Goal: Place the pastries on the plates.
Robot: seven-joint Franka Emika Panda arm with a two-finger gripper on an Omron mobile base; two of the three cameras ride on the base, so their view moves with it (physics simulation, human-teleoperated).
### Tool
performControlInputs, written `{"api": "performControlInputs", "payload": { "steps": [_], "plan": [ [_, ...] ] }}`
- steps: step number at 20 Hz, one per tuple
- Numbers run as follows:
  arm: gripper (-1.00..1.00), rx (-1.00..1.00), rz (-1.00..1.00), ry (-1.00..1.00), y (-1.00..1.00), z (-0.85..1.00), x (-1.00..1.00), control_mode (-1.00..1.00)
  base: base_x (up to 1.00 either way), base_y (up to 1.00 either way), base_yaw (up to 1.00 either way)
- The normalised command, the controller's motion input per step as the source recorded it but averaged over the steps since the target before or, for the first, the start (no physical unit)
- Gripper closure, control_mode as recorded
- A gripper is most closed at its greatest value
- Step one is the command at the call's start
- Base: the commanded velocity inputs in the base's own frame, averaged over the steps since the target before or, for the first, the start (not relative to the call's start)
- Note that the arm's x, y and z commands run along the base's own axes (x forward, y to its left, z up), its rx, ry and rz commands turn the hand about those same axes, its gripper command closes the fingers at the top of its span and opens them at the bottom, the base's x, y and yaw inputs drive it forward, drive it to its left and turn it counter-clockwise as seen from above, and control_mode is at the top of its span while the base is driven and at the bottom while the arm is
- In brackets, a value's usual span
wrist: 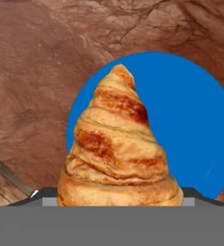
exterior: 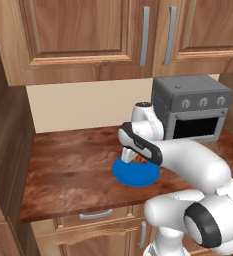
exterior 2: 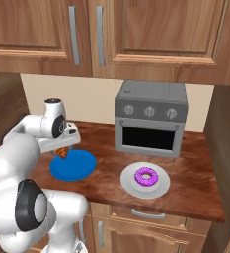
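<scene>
Now the gripper (exterior 2: 62, 150), jaws closed on the croissant (wrist: 118, 149), hangs over the blue plate's (wrist: 190, 120) near edge, so shift it toward the plate's centre before lowering.

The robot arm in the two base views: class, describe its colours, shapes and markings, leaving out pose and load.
The arm has glossy white, rounded, tube-like segments joined by dark grey-black bands and round joint caps. The hand is a pale boxy block. No cables or lettering are visible.

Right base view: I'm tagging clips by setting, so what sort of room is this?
Likely a home kitchen: wooden wall cabinets, a toaster oven on a wooden counter, drawers below.
</scene>
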Motion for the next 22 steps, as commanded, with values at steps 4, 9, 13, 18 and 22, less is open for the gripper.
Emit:
{"api": "performControlInputs", "payload": {
  "steps": [4,9,13,18,22],
  "plan": [
    [1.00,0.00,0.08,0.00,-0.31,-0.28,0.59,-1.00,0.00,0.00,0.00],
    [1.00,0.02,0.03,0.13,-0.05,-0.44,0.32,-1.00,0.00,0.00,0.00],
    [1.00,0.00,0.00,0.18,0.00,-0.41,0.19,-1.00,0.00,0.00,0.00],
    [1.00,0.00,0.00,0.12,0.01,-0.29,0.26,-1.00,0.00,0.00,0.00],
    [1.00,0.00,0.00,0.05,0.00,-0.26,0.22,-1.00,0.00,0.00,0.00]
  ]
}}
